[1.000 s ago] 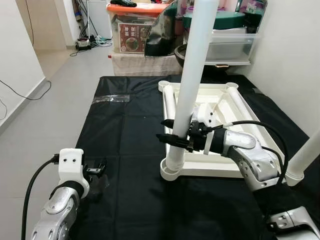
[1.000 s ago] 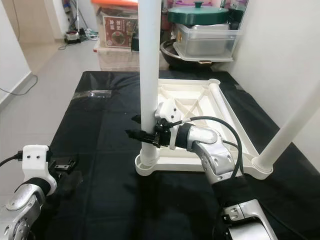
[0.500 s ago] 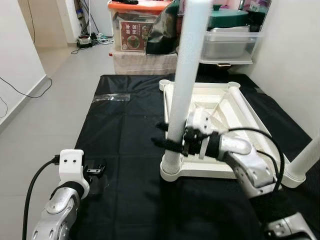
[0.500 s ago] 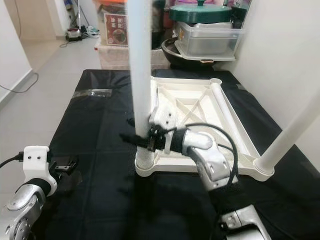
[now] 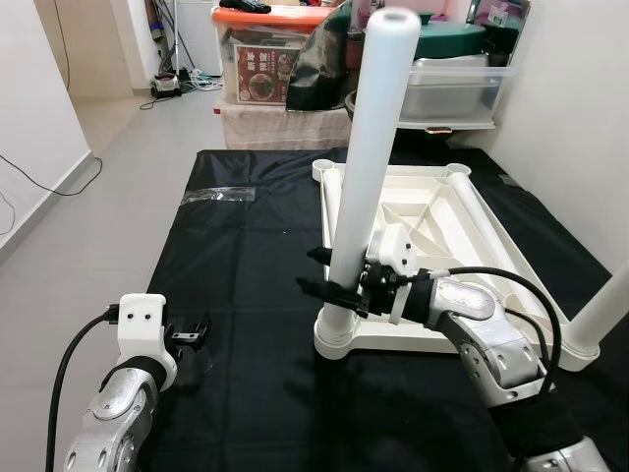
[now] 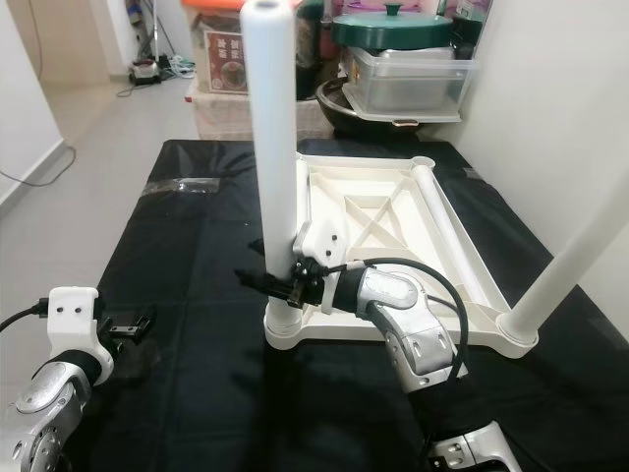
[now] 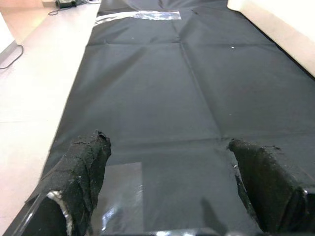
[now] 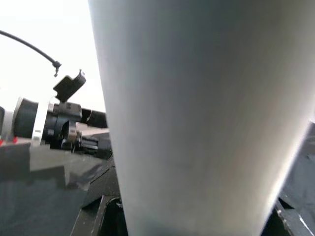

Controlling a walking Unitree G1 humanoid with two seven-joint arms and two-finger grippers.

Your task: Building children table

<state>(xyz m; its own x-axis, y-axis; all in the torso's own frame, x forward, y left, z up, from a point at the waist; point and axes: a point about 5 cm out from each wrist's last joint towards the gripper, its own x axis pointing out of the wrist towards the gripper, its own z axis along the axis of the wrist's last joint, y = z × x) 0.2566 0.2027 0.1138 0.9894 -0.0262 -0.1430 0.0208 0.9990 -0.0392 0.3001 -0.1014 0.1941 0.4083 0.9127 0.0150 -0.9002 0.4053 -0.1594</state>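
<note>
The white table top (image 5: 432, 211) lies upside down on a black cloth (image 5: 246, 246). One white leg (image 5: 369, 147) stands upright in its near left corner socket (image 5: 332, 339). My right gripper (image 5: 329, 272) is shut on this leg just above the socket; the right wrist view shows the leg (image 8: 197, 108) up close. A second leg (image 5: 604, 315) stands in the near right corner and leans out of view. Two more legs (image 5: 334, 197) lie inside the table top along its sides. My left gripper (image 7: 167, 147) hangs open and empty low over the cloth's near left part.
Storage boxes (image 5: 260, 59), a black bag and stacked containers (image 5: 447, 84) stand past the cloth's far edge. A white wall (image 5: 580, 118) runs close along the right. Grey floor (image 5: 88, 226) lies to the left, with a taped patch (image 5: 218, 194) on the cloth.
The leg in my right gripper has tipped a little toward the camera, so its top end is now in view. The left arm has stayed put.
</note>
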